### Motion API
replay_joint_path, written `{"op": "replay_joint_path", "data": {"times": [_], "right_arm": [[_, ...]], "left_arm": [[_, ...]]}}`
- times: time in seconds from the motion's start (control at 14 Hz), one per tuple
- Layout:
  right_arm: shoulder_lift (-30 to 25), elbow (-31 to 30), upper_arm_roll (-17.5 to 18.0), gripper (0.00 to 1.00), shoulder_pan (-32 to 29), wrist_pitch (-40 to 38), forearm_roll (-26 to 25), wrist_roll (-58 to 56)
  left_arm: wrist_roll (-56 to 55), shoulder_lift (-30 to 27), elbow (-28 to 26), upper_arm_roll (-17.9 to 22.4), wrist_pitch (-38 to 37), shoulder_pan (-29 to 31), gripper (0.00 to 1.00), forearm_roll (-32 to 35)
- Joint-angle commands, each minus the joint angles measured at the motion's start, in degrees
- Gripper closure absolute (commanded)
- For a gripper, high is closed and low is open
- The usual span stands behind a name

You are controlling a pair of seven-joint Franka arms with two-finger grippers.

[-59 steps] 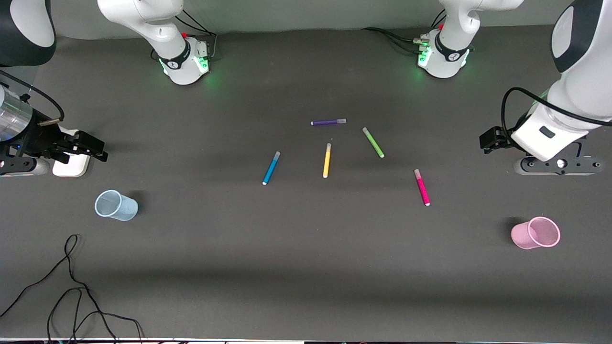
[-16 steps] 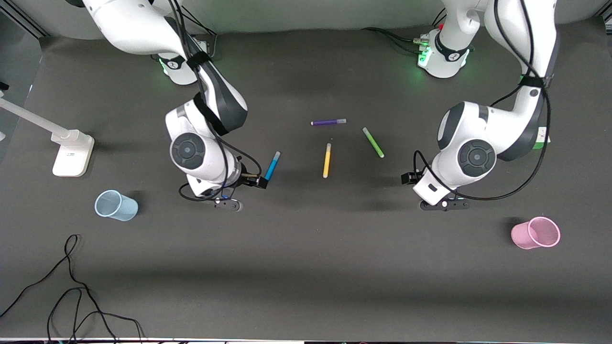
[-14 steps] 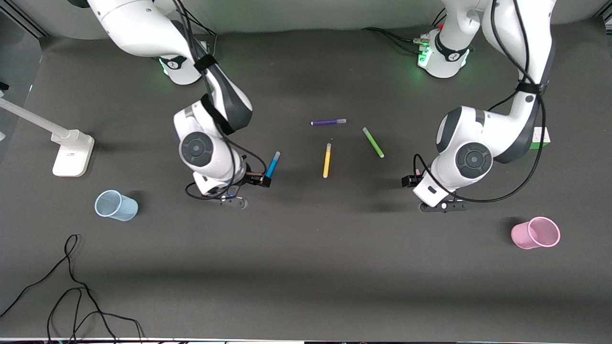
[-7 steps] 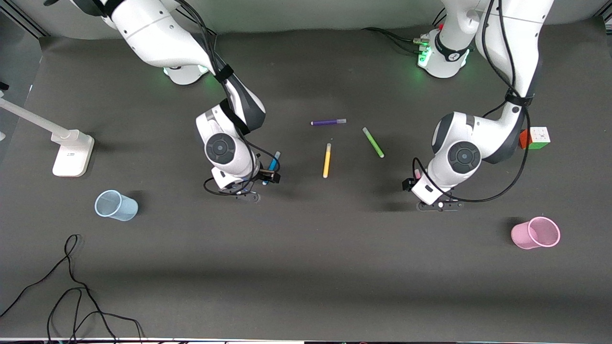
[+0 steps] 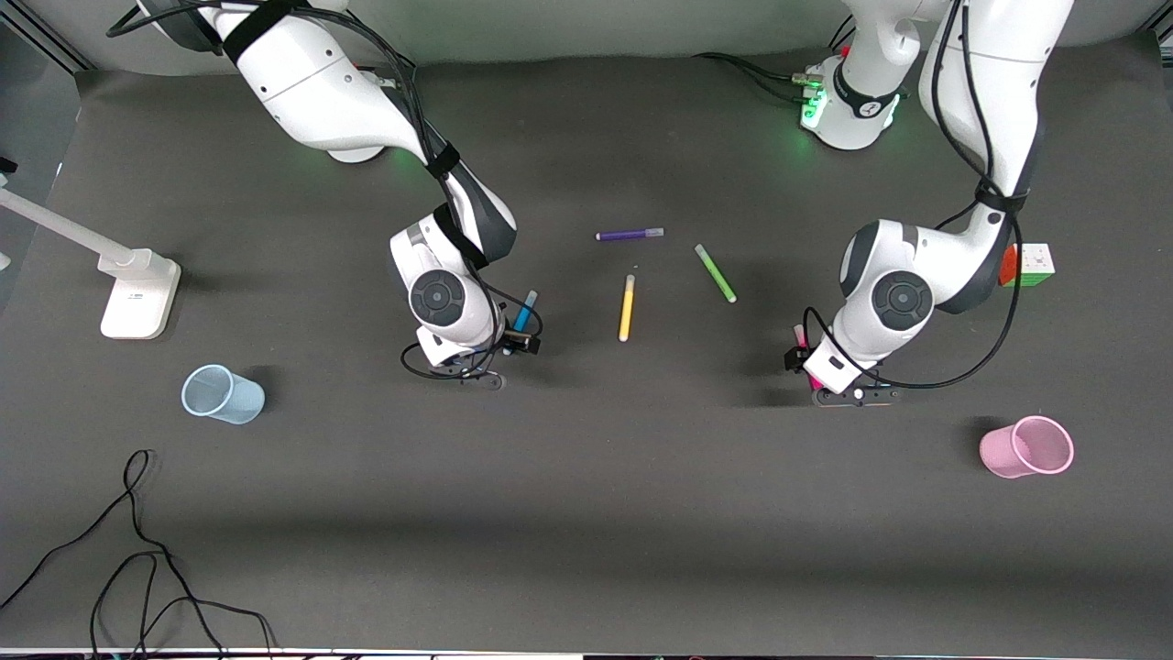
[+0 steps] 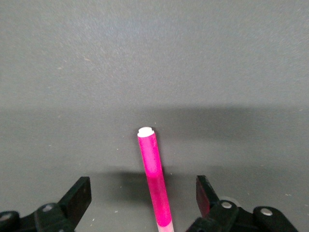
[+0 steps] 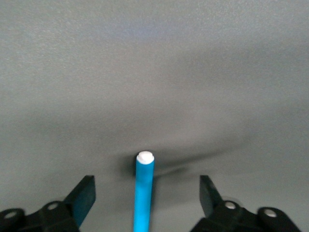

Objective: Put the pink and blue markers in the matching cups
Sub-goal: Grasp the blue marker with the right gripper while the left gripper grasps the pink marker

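Both grippers are seen being lowered onto their markers with the jaws spread wide and nothing yet grasped. The right gripper [image 7: 145, 198] is coming down astride the blue marker [image 5: 523, 312], which lies on the table [image 5: 586, 513] between the two fingers without being touched, as the right wrist view shows. The left gripper [image 6: 144, 198] is likewise coming down astride the pink marker [image 6: 154, 179], its fingers apart on either side. About four seconds ago both arms were held out at the table's ends; since then they have been brought in and down over the markers, which have not been shifted. It is judged that the reaching step is nearly finished and that a little more lowering, then the closing of the jaws, is wanted before lifting. The blue cup [image 5: 223, 394] stands toward the right arm's end of the table, nearer the front camera than the blue marker, and the pink cup [image 5: 1026, 447] toward the left arm's end. The purple pen [image 5: 630, 235], yellow pen [image 5: 627, 308] and green pen [image 5: 715, 273] are left untouched between the arms.
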Motion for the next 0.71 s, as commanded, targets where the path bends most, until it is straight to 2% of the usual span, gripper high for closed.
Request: {"op": "replay_joint_path", "data": {"times": [0.0, 0.21, 0.29, 0.36, 0.43, 0.64], "right_arm": [[0.98, -0.08, -0.35, 0.14, 0.63, 1.54, -1.07, 2.14], [1.60, -1.05, -0.52, 0.28, 1.95, 3.74, -1.07, 3.18], [1.69, -0.96, -0.52, 0.39, 1.95, 3.74, -1.07, 3.63], [1.69, -0.96, -0.61, 0.50, 1.95, 3.65, -1.07, 3.63], [1.69, -0.87, -0.61, 0.59, 1.86, 3.65, -1.07, 3.63], [1.51, -0.78, -0.87, 0.81, 1.51, 3.30, -1.07, 3.46]], "left_arm": [[0.31, 0.85, -1.53, -0.15, 2.60, 0.24, 0.03, 0.50], [0.05, 1.11, -2.23, -0.15, 3.13, 0.24, 0.04, 0.42], [0.04, 1.03, -2.32, -0.15, 3.13, 0.15, 0.21, 0.42], [0.04, 1.02, -2.32, -0.15, 3.13, 0.15, 0.64, 0.42], [0.13, 1.02, -2.32, -0.24, 3.13, 0.06, 0.97, 0.42], [0.31, 0.50, -2.32, -0.15, 3.04, 0.06, 1.00, 0.42]]}}
